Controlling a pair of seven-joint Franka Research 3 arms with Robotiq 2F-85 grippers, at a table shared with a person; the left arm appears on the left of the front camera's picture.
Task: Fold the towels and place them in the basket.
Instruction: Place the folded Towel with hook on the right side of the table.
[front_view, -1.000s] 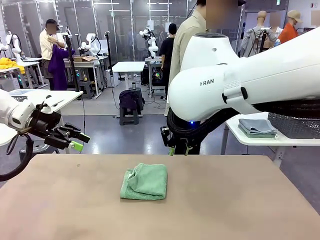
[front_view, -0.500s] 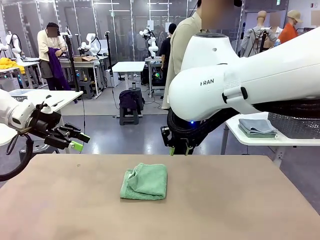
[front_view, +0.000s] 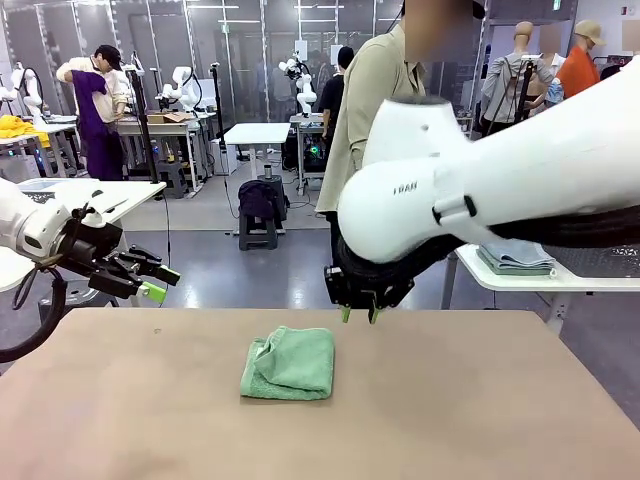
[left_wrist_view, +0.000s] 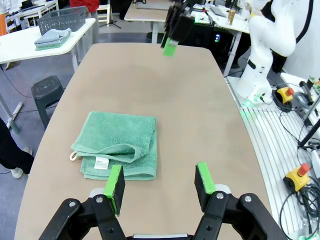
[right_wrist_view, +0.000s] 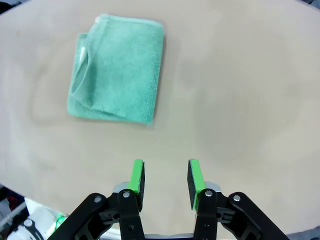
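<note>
Mint green folded terry towel (front_view: 288, 363) (left_wrist_view: 117, 150) (right_wrist_view: 117, 75) flat on tan table (front_view: 480, 420), centre of front view, label and loop at its edge in left wrist view. Left gripper (front_view: 163, 281) (left_wrist_view: 159, 180) at left edge above table's far corner, jaws wide apart, empty. Right gripper (front_view: 359, 314) (right_wrist_view: 166, 177) just beyond towel's upper right, pointing down, jaws partly apart, nothing between. Dark grey lattice-mesh plastic basket (front_view: 600, 260) on white side table (front_view: 520, 280), right of frame.

no legible text, right arm (front_view: 520, 170) lettering blurred, green towel (left_wrist_view: 120, 137) tag (left_wrist_view: 101, 161) unreadable
</note>
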